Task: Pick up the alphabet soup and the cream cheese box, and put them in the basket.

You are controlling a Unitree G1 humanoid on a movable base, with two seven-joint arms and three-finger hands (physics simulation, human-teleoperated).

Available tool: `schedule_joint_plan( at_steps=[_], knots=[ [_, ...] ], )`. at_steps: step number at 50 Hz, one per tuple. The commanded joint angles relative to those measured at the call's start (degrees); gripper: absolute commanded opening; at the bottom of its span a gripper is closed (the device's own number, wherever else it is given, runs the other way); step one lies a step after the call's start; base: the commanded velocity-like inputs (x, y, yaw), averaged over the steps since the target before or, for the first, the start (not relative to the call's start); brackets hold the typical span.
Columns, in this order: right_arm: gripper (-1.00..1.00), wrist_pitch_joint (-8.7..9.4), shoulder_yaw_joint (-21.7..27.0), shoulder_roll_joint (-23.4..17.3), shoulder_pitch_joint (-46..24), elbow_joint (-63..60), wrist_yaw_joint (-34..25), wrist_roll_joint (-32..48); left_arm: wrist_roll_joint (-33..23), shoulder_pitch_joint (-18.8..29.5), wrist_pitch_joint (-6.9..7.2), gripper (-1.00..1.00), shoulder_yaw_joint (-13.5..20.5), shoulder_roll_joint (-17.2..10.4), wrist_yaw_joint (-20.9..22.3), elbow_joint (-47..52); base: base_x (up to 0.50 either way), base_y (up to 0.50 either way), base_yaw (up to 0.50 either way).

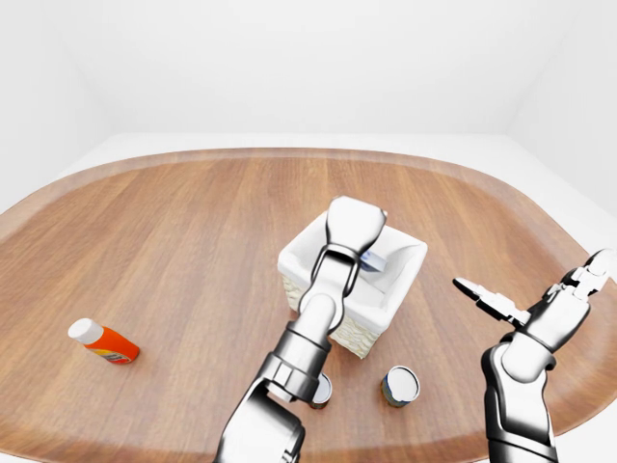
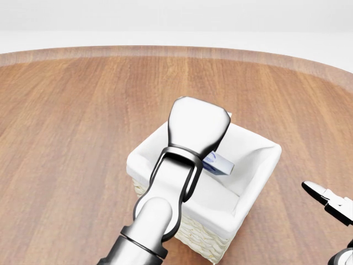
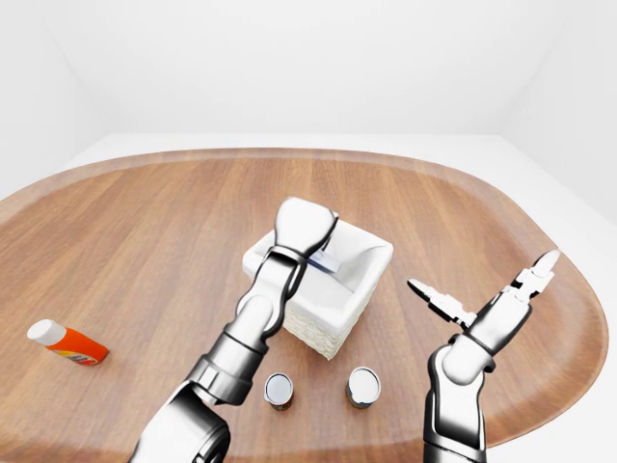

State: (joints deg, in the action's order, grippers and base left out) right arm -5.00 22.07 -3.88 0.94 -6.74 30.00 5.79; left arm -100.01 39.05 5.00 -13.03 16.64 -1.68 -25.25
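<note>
The robot's left hand (image 2: 198,130) hangs over the open mouth of the basket (image 2: 259,176), its glossy white back turned to the head camera and hiding the fingers, so whether they are clamped or apart cannot be told. The cream cheese box (image 2: 218,164), a small flat carton in blue and white, juts out from under the hand's right side, above the basket's pale interior and inside its rim.

The basket is square, woven of light wicker, with a smooth white cloth lining folded over its edges. It stands near the middle of the bench (image 1: 174,251), a broad oval top of warm brown wood with straight grain and a darker rounded edge.

In the left-eye view, 2 short cylindrical cans stand upright on the near side of the basket: one can (image 1: 400,385) in plain sight, with a pale top and dark wall, and a second can (image 3: 279,389) partly behind the left forearm in that view but clear in the right-eye view. Their labels are too small to read, so which one is the alphabet soup cannot be told.

The right hand (image 1: 530,299) is raised at the right, well apart from the basket, its fingers spread and holding nothing.

An orange bottle (image 1: 106,341) with a white cap lies on its side far to the left.
</note>
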Motion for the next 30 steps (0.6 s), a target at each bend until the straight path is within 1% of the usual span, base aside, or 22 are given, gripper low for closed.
schedule_joint_plan(
  at_steps=[1, 4, 5, 6, 7, 15, 19, 23, 30],
  knots=[
    [1.00, 0.00, 0.0, 0.0, 0.1, 0.0, 0.0, 0.1, 1.9, 1.6, 0.00, -1.00, -0.3, 0.3, -4.1, -4.2, 0.00, 0.00, 0.00],
    [1.00, 0.00, 0.0, 0.0, 0.1, 0.0, 0.0, 0.1, 2.2, 1.6, 0.00, -1.00, -0.3, 0.1, -4.4, -4.5, 0.00, 0.00, 0.00],
    [1.00, 0.00, 0.0, 0.0, 0.1, -0.1, 0.0, 0.1, 2.1, 1.5, 0.00, -0.70, -0.4, 0.0, -4.2, -4.3, 0.00, 0.00, 0.00],
    [1.00, 0.00, 0.0, 0.0, 0.0, 0.3, 0.0, 0.1, 2.2, 1.4, 0.00, 0.22, -0.5, 0.0, -4.0, -4.3, 0.00, 0.00, 0.00],
    [1.00, 0.00, 0.0, -0.1, 0.0, 0.3, 0.0, 0.1, 2.0, 1.4, 0.00, 1.00, -0.5, -0.1, -3.9, -4.5, 0.00, 0.00, 0.00],
    [1.00, 0.00, 0.1, 0.1, 0.1, -0.5, 0.0, 0.2, 2.0, 1.4, 0.00, 1.00, -0.4, -0.4, -2.3, -2.8, 0.00, 0.00, 0.00],
    [1.00, 0.00, 0.0, 0.2, 0.2, -0.6, 0.0, 0.2, 0.8, 1.4, 0.00, 1.00, -0.4, -0.4, 0.0, 0.0, 0.00, 0.00, 0.00],
    [1.00, 0.00, 0.1, 0.2, 0.4, -1.2, 0.0, 0.2, -0.1, 1.1, 0.00, 1.00, -0.2, -0.4, 1.0, 2.5, 0.00, 0.00, 0.00],
    [1.00, 0.00, 0.0, 0.1, 0.2, -0.4, 0.0, 0.2, -1.8, -1.0, 0.00, 1.00, -0.5, -0.2, 3.0, 9.5, 0.00, 0.00, 0.00]
  ],
)
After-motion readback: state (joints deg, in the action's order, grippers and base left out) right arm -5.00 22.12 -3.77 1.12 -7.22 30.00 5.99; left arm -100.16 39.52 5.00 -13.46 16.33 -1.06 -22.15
